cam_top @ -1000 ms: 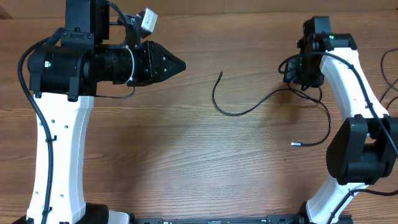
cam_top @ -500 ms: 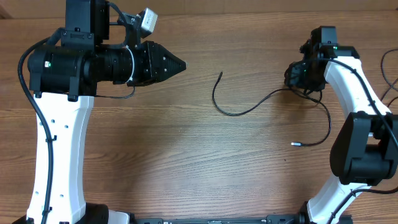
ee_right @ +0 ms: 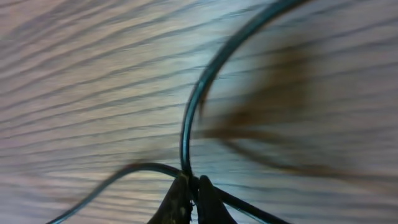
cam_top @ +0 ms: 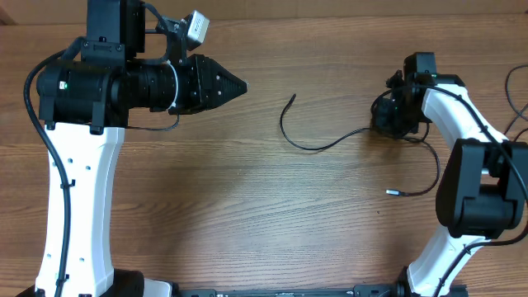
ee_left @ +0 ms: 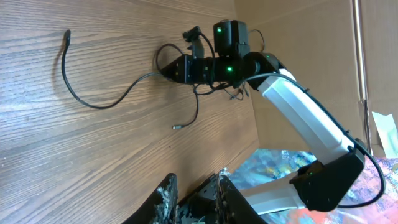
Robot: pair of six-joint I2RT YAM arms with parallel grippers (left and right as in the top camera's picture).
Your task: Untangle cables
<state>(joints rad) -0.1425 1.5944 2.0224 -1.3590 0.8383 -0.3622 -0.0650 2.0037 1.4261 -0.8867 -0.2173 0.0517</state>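
Note:
Thin black cables lie on the wooden table. One cable (cam_top: 312, 149) curves from a free end (cam_top: 294, 96) towards my right gripper (cam_top: 381, 120). A second cable (cam_top: 435, 169) arcs down from there to a small plug end (cam_top: 390, 191). In the right wrist view my right gripper (ee_right: 191, 186) is shut on a cable (ee_right: 193, 106) just where two strands cross. My left gripper (cam_top: 241, 84) hovers far to the left of the cables. Its fingers (ee_left: 169, 193) stand a little apart with nothing between them. The left wrist view also shows the curved cable (ee_left: 93, 104) and the plug end (ee_left: 176, 127).
The wooden table (cam_top: 247, 206) ends at a cardboard wall (ee_left: 298, 37) behind the right arm. Thicker black wires (cam_top: 516, 99) hang at the far right edge. A white tag (cam_top: 196, 25) sits on the left arm.
My right gripper has shifted slightly left and down onto the cables and has shut on one. The curved cable's right part moved a little with it. The left arm has stayed still.

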